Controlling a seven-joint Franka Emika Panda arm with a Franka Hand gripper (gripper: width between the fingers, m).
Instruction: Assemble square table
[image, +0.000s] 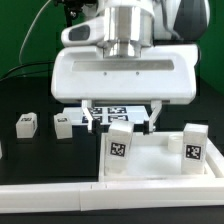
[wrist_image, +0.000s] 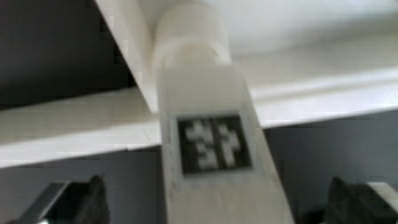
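The white square plate lies at the front of the table. Two white tagged legs stand upright on it, one at the exterior view's left and one at its right. Two more legs lie loose on the black table to the left. My gripper hangs just above and behind the left standing leg, jaws open. In the wrist view a tagged leg runs between the open fingertips of my gripper, with a gap on each side. The plate shows blurred behind it.
The marker board lies on the table behind the plate, under my gripper. A long white border rail runs along the front edge. Cables hang at the back left.
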